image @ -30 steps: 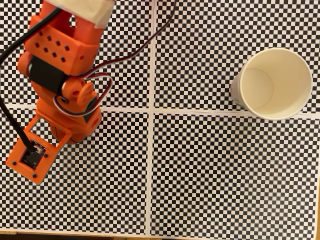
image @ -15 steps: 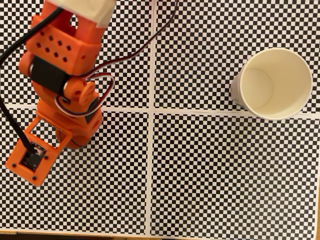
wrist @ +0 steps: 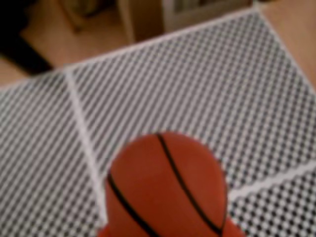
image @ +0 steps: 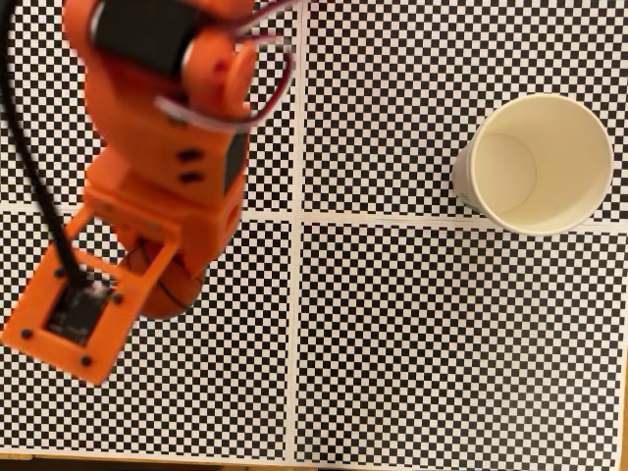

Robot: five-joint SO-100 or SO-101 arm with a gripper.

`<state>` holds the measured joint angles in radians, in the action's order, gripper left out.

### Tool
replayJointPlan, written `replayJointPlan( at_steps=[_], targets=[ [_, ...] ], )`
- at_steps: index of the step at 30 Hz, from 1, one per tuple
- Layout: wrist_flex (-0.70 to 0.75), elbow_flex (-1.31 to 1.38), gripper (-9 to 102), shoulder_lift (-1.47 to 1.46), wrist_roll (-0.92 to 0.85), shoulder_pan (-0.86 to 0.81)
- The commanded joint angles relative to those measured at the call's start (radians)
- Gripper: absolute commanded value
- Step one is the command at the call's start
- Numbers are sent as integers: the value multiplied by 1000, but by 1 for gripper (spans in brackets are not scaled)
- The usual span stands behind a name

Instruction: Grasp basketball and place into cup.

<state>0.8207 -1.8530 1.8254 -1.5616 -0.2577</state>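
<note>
The basketball (wrist: 165, 187), orange-red with black seams, sits large and close at the bottom centre of the wrist view, with the checkered mat blurred well beneath it. In the fixed view a dark orange curve of the basketball (image: 179, 299) peeks out under my orange arm at the left. My gripper (image: 162, 280) is mostly hidden below the wrist there and appears shut on the ball. The cream-white cup (image: 577, 167) stands upright and empty at the upper right, far from the gripper.
A black-and-white checkered mat (image: 422, 343) with white dividing lines covers the table. Its wooden front edge (image: 392, 464) runs along the bottom. A black cable (image: 25, 147) hangs down the arm's left side. Floor and furniture (wrist: 148, 17) lie beyond the mat in the wrist view.
The arm has risen towards the fixed camera and looks much larger and blurred. It has shifted slightly right, and the ball stays under the gripper. The cup has not moved.
</note>
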Motion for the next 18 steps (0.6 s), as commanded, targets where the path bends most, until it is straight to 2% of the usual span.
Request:
replayJointPlan(
  at_steps=[1,9,18],
  targets=[
    [25,-12,0,107,-21,34],
    [144,9,0,264,-110,115],
    [147,-21,0,423,-181,244]
  ],
)
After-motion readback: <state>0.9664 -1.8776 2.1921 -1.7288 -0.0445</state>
